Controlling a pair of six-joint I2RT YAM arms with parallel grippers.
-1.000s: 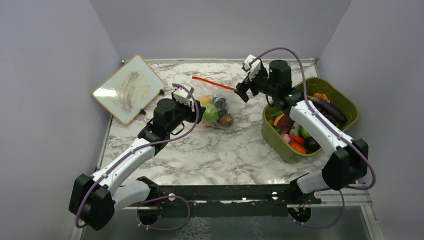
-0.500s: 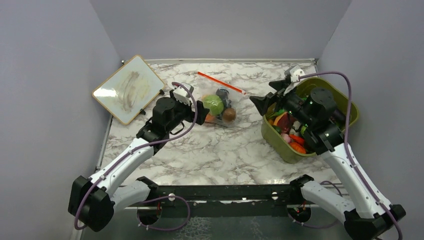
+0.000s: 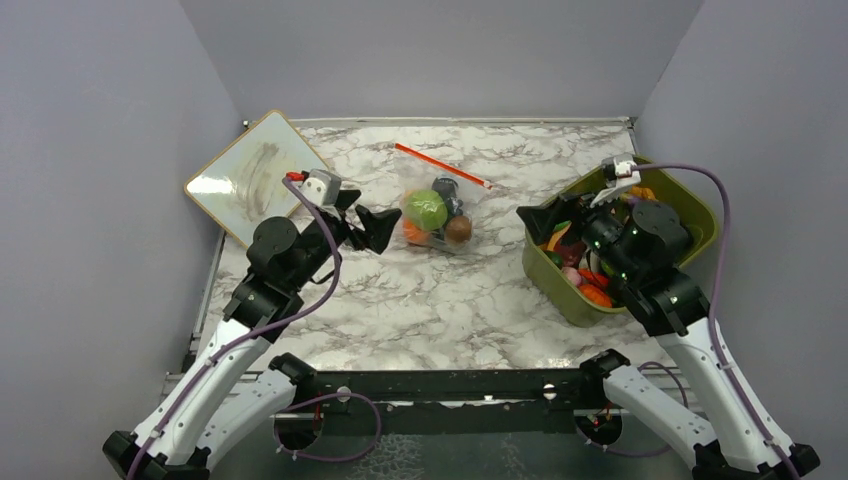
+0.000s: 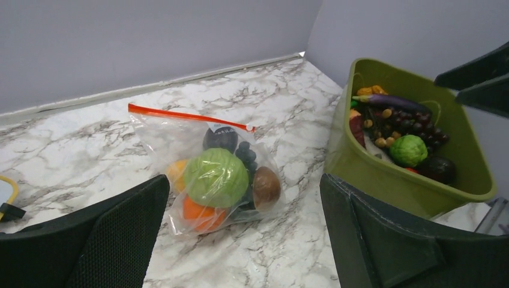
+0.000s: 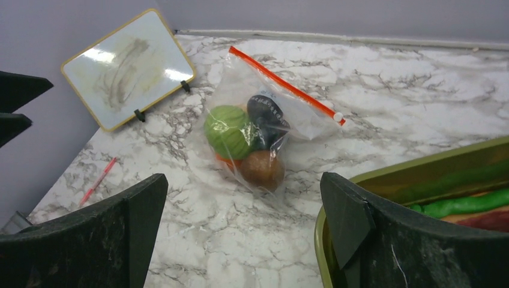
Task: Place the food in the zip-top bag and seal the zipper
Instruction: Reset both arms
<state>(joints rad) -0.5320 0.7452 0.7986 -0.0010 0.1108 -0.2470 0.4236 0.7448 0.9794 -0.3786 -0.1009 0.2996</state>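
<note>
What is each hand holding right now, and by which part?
Nothing. The left hand and right hand are both open and empty; the zip-top bag lies free on the table.

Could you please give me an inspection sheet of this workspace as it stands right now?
Surface: marble-pattern table, with the bag lying on it.
Job's things: zip-top bag holds a green ball, orange piece, brown piece and dark grapes; zipper runs straight, but whether it is fully sealed cannot be told.
Clutter: whiteboard at far left; olive bin of toy food at right; thin red stick near the left edge.
Grippers: left gripper and right gripper open, empty, apart from the bag.
Cables: purple cables along both arms, away from the bag.
Surroundings: plain grey walls on three sides.
</note>
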